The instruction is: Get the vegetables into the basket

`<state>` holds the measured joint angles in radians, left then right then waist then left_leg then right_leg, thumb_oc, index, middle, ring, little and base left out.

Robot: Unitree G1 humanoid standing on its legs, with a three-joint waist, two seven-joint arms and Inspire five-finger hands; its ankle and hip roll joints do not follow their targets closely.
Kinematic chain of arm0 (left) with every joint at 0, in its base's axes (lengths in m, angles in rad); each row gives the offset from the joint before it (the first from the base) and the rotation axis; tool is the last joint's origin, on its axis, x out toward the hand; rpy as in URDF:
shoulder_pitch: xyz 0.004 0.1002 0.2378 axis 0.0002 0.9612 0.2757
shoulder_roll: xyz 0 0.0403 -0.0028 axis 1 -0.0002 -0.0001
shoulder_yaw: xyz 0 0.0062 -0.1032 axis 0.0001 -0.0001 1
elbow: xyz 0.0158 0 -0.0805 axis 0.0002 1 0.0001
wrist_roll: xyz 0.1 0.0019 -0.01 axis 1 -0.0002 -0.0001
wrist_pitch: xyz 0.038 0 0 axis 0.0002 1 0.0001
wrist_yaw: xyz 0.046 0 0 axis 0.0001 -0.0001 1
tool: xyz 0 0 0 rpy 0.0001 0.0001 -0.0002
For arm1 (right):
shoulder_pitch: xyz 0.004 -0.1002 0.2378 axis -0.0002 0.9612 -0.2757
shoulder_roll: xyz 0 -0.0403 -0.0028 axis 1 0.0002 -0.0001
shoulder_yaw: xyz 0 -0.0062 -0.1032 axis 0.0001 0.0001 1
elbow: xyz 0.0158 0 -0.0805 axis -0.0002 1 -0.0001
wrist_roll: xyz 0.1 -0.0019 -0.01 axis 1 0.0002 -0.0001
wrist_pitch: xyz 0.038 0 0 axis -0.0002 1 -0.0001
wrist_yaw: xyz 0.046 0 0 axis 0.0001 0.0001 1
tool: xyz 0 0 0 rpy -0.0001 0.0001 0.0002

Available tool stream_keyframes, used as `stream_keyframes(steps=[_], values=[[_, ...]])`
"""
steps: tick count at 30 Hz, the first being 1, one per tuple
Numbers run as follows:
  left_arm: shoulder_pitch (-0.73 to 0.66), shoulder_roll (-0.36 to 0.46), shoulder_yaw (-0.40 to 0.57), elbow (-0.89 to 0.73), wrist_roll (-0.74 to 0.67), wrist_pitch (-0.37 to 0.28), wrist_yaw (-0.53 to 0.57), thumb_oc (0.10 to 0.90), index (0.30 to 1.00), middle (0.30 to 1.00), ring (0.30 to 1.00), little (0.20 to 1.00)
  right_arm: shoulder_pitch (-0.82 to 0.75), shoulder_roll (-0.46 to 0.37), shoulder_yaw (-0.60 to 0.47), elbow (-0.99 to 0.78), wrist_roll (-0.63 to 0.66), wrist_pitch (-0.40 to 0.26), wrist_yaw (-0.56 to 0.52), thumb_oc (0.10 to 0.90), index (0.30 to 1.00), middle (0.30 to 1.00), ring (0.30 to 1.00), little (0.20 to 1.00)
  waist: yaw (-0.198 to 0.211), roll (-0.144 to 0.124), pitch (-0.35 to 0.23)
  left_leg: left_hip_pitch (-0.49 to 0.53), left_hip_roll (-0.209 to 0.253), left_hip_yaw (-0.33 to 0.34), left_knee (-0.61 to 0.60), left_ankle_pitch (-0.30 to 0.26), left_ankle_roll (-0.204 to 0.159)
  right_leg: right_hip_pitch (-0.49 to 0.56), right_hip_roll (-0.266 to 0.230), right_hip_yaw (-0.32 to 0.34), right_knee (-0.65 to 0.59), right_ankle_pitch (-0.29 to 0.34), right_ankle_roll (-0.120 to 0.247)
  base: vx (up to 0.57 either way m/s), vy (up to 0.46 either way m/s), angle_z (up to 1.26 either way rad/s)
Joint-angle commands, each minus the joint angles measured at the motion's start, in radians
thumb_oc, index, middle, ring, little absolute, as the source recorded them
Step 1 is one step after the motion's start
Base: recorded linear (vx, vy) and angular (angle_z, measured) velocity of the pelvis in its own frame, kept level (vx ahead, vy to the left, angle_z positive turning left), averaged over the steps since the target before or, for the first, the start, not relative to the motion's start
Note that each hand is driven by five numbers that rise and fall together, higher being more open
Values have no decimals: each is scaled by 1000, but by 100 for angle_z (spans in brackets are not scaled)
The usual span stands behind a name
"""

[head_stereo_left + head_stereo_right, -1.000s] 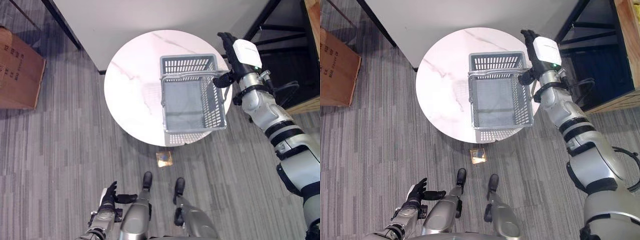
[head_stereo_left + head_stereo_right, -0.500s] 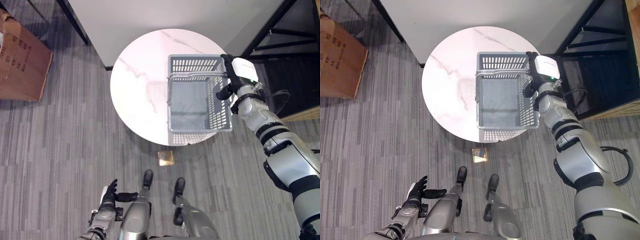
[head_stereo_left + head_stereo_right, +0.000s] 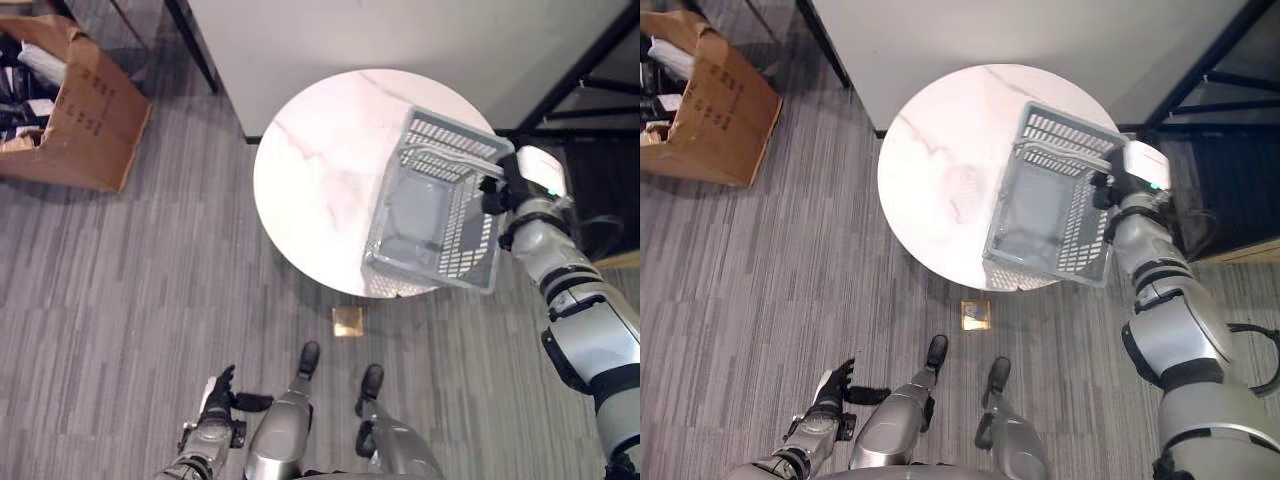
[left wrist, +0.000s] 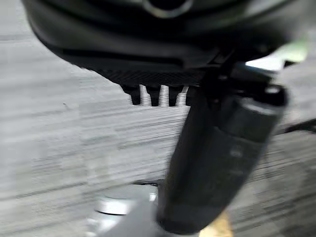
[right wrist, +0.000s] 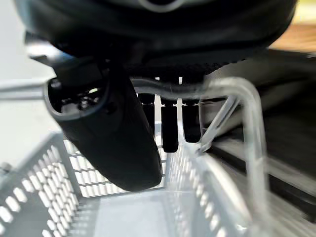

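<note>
Empty grey basket (image 3: 437, 210) tilted at the right edge of the round white surface (image 3: 320, 180), right robot hand (image 3: 500, 185) at its far-right rim.

The basket looks like light, stiff plastic mesh with a thin wire handle (image 5: 247, 123); the rim or that handle seems the best hold, though an off-centre grip could let it swing. In the right wrist view the fingers (image 5: 170, 128) curl at the rim and handle, seemingly gripping. The left robot hand (image 3: 218, 392) hangs low over the floor, fingers spread. Vegetables cannot be made out anywhere; the cardboard box (image 3: 85, 110) is cut off.
</note>
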<state>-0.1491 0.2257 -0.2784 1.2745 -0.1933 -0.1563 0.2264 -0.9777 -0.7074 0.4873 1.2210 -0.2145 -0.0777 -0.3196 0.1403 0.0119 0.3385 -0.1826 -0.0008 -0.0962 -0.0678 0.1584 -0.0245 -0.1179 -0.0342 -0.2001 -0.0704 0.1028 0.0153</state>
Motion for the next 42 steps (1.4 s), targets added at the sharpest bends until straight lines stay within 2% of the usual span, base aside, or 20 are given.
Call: stream_keyframes(steps=[1, 3, 5, 6, 7, 8, 13, 14, 18, 23, 29, 36, 42], values=[[24, 8, 15, 20, 29, -5, -4, 900, 1000, 1000, 1000, 1000, -51, -52, 50, -361, 62, -70, -50, 400, 300, 300, 300, 300, -35, -71, -42, 49, 35, 16, 24, -83, -7, -11, -99, 88, 74, 12, 77, -3, 19, -30], [39, 6, 54, 19, 35, 2, -15, 900, 1000, 1000, 1000, 1000, 56, -96, -14, -563, 85, -101, -39, 400, 300, 300, 300, 300, -57, -79, -53, 71, 41, 38, 27, -95, -9, 5, -97, 102, 67, 15, 76, 20, 5, -25], [46, 6, 65, 20, 37, 5, -19, 900, 1000, 1000, 1000, 1000, 100, -105, -44, -611, 91, -108, -33, 400, 300, 300, 300, 300, -62, -82, -57, 80, 43, 45, 26, -98, -10, 12, -97, 104, 63, 16, 76, 10, -6, -22], [55, 5, 83, 22, 44, 10, -28, 900, 1000, 1000, 1000, 1000, 171, -119, -81, -710, 104, -128, -13, 400, 300, 300, 300, 300, -74, -84, -65, 93, 46, 54, 23, -100, -11, 19, -95, 109, 57, 20, 77, 1, -5, -30], [55, 5, 82, 22, 44, 10, -28, 900, 1000, 1000, 1000, 1000, 171, -119, -81, -710, 104, -127, -13, 400, 300, 300, 300, 300, -73, -84, -65, 93, 46, 55, 23, -100, -11, 20, -95, 109, 57, 20, 77, 17, 4, -19], [65, 1, 100, 26, 57, 14, -41, 900, 1000, 1000, 1000, 1000, 250, -134, -114, -792, 112, -145, 15, 400, 300, 300, 300, 300, -87, -86, -79, 111, 49, 68, 17, -103, -11, 31, -94, 115, 49, 22, 78, 35, 7, -14], [91, -2, 134, 31, 78, 19, -60, 900, 1000, 1000, 1000, 1000, 417, -178, -200, -945, 117, -173, 68, 400, 300, 300, 300, 300, -104, -86, -102, 150, 53, 91, 13, -113, -12, 57, -93, 129, 36, 27, 80, 32, 4, -16], [102, -3, 151, 35, 91, 19, -71, 900, 1000, 1000, 1000, 1000, 491, -206, -240, -999, 104, -183, 89, 400, 300, 300, 300, 300, -117, -86, -118, 167, 53, 103, 12, -121, -12, 73, -94, 136, 27, 30, 83, 35, 7, -9], [117, -6, 167, 37, 107, 21, -83, 900, 1000, 1000, 1000, 1000, 594, -225, -303, -1052, 87, -191, 107, 400, 300, 300, 300, 300, -128, -86, -138, 189, 55, 125, 26, -139, -11, 90, -93, 153, 20, 33, 86, 29, 15, -18], [138, -11, 191, 38, 143, 21, -99, 900, 1000, 1000, 1000, 1000, 776, -217, -438, -1148, 71, -202, 130, 400, 300, 300, 300, 300, -161, -91, -180, 227, 58, 157, 92, -189, -10, 125, -91, 183, 57, 5, 85, 41, 16, -22], [145, -14, 199, 33, 154, 20, -104, 900, 1000, 1000, 1000, 1000, 892, -199, -529, -1213, 65, -210, 136, 400, 300, 300, 300, 300, -184, -95, -193, 238, 57, 173, 144, -223, -7, 128, -88, 195, 93, -15, 85, 17, 10, -14], [147, -6, 216, 31, 172, 16, -99, 900, 1000, 1000, 1000, 1000, 981, -183, -620, -1254, 56, -223, 123, 400, 300, 300, 300, 300, -211, -102, -176, 218, 55, 198, 226, -265, -4, 91, -81, 221, 168, -36, 88, -24, 23, -10], [136, -1, 214, 4, 169, 6, -94, 900, 1000, 1000, 1000, 1000, 1003, -160, -648, -1253, 49, -216, 103, 400, 300, 300, 300, 300, -234, -113, -155, 188, 53, 241, 273, -291, 3, 55, -86, 258, 164, -6, 103, -60, 55, -21]])
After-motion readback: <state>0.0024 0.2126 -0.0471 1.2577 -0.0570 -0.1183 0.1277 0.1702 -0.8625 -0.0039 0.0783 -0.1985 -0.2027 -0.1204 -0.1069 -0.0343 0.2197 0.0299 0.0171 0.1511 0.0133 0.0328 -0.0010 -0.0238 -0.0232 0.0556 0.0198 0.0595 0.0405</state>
